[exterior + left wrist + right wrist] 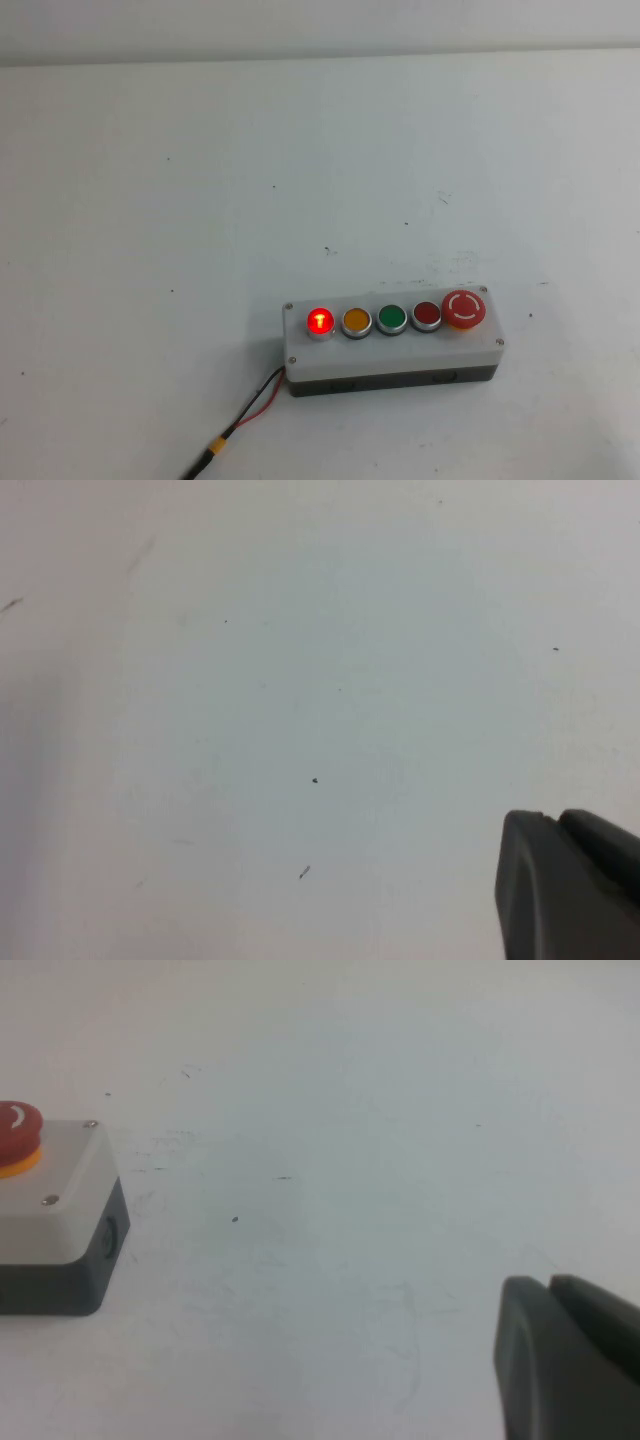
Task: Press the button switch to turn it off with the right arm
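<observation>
The button switch [320,321] glows bright red at the left end of the button row on a white box [395,352] that sits on the table in front and slightly right. Neither arm shows in the high view. Of the right arm, only the right gripper [548,1282] is visible in the right wrist view. Its black fingers are pressed together with nothing held, over bare table and well apart from the box's end [60,1200]. The big mushroom button [18,1125] sits at that end. The left gripper [555,818] is shut too, above bare white table.
Yellow [357,322], green [391,319] and dark red [427,315] buttons follow in the row, then the mushroom button [464,309]. A red and black cable [250,410] runs from the box's left end toward the front edge.
</observation>
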### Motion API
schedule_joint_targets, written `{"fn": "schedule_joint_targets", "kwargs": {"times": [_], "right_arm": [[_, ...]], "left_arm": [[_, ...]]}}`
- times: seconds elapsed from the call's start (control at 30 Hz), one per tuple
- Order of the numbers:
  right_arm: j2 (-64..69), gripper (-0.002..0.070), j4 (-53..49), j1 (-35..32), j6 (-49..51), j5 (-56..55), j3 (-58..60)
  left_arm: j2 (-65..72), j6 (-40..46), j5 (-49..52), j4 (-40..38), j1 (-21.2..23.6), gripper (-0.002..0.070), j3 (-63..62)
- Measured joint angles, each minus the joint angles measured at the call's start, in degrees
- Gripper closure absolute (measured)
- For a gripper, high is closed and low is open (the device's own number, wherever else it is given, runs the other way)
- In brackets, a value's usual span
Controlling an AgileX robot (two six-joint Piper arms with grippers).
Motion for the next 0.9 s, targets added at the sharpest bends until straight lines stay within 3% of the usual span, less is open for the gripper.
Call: {"fn": "schedule_joint_targets", "kwargs": {"times": [0.77,0.9], "right_arm": [[0.00,0.0692,0.26,0.00,0.00,0.00,0.00],[0.00,0.0692,4.33,0.00,0.00,-0.10,0.00]], "left_arm": [[0.00,0.00,0.00,0.00,0.00,0.0677,0.00],[0.00,0.00,0.00,0.00,0.00,0.0677,0.00]]}}
